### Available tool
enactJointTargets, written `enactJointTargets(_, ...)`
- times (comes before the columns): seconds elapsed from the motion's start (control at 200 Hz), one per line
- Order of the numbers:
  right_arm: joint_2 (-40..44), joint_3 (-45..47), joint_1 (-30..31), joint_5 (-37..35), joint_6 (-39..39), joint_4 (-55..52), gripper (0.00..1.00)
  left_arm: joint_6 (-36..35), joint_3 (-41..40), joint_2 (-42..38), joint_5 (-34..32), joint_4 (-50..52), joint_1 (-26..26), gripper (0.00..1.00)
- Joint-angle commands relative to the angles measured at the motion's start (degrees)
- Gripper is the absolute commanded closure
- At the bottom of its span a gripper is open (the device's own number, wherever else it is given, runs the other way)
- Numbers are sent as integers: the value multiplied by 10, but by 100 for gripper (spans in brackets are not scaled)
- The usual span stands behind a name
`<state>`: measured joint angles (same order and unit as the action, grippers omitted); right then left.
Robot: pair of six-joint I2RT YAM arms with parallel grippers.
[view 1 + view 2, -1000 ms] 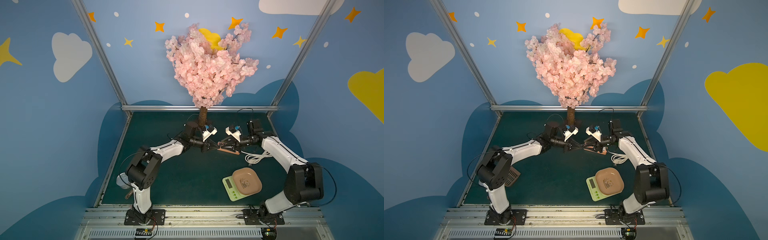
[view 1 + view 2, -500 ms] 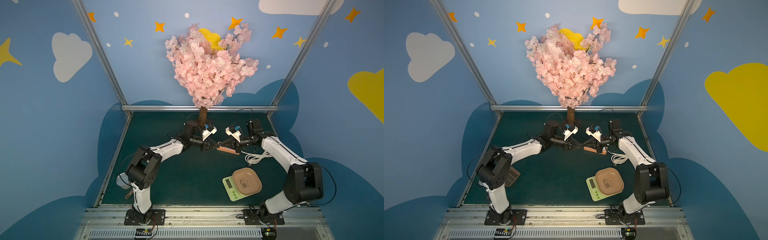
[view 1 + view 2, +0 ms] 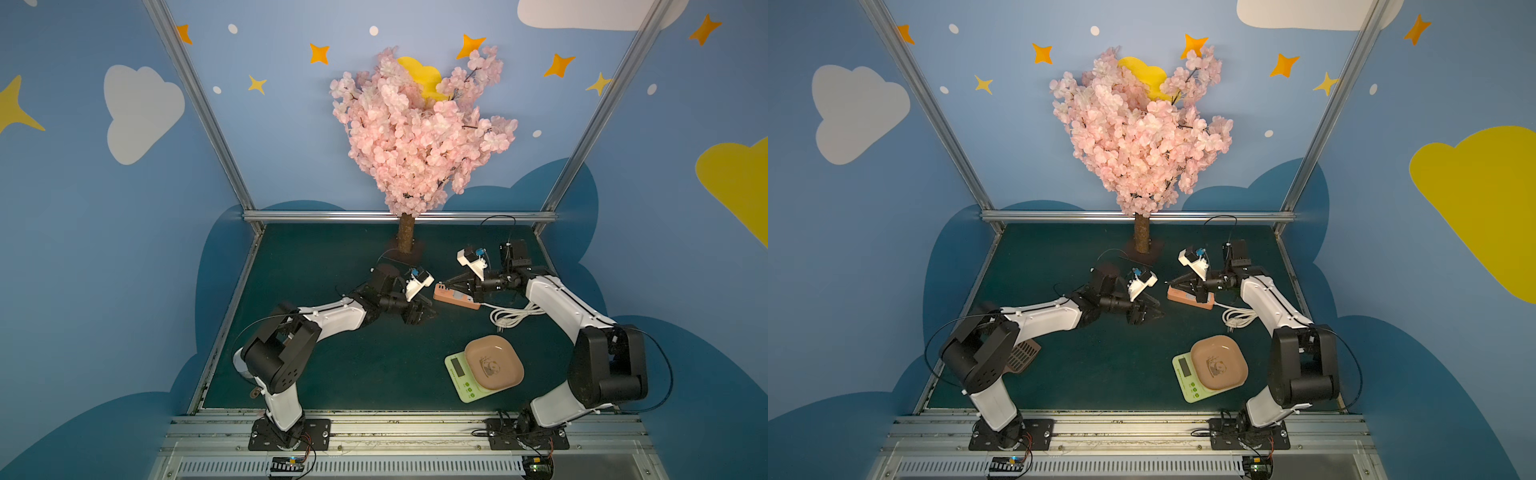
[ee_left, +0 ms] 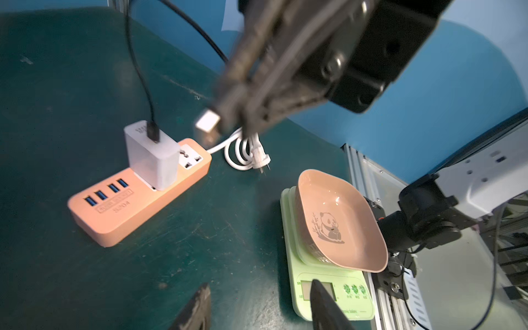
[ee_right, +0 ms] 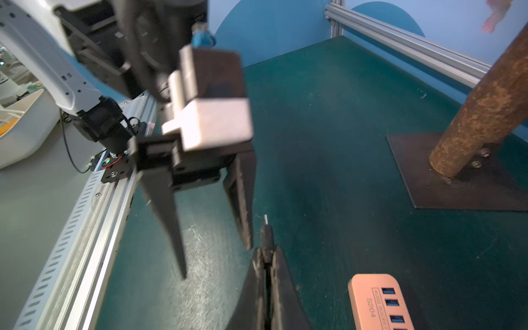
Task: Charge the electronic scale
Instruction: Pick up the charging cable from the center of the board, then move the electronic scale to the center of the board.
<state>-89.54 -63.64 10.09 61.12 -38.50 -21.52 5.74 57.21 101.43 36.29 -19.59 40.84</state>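
Right gripper (image 5: 265, 257) is clamped on the small black plug (image 5: 267, 237) at the free end of a thin black cable (image 4: 137, 68); the plug's metal tip projects beyond the fingertips. The left wrist view shows this gripper blurred, raised above the surface (image 3: 332, 353) and over the far end of the orange power strip (image 4: 137, 200). The other end of the cable is seated in the white charger block (image 4: 151, 154), which stands upright in a socket of the strip. The strip's white cord (image 3: 513, 316) lies coiled on the surface just beside it. The left gripper (image 5: 216, 260) has its jaws apart with nothing between them. It sits just beside the held plug without touching it, near the strip's USB end in both top views (image 3: 424, 313) (image 3: 1152, 311). The electronic scale (image 3: 465, 376) lies flat near the front edge of the surface on the right arm's side, close to that arm's base and well apart from both grippers. Its pinkish-tan panda-print tray (image 4: 337, 217) rests on the weighing platform, leaving the LCD window and green buttons exposed. The tree trunk (image 3: 405, 232) stands on its plate at the rear centre of the surface.
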Motion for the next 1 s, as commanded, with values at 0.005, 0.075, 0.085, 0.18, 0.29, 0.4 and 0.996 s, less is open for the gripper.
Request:
enactJointTargets(0.005, 4, 13, -6, -25, 85, 79, 100, 26, 6, 11, -94, -8, 54, 44)
enactJointTargets(0.075, -1, 15, -9, -33, 126, 113, 100, 34, 30, 40, -122, 17, 78, 44)
enactJointTargets(0.085, -2, 15, -9, -35, 133, 117, 100, 35, 34, 44, -126, 21, 82, 44)
enactJointTargets(0.18, -12, 10, -10, -45, 170, 139, 100, 37, 58, 67, -178, 37, 107, 39)
enactJointTargets(0.29, -22, 0, -11, -67, 201, 146, 100, 34, 93, 94, -217, 57, 137, 33)
enactJointTargets(0.4, -27, -6, -15, -68, 224, 146, 100, 31, 133, 125, -225, 88, 154, 32)
enactJointTargets(0.996, -21, -11, -22, -64, 234, 136, 100, 4, 191, 180, -255, 124, 181, 72)
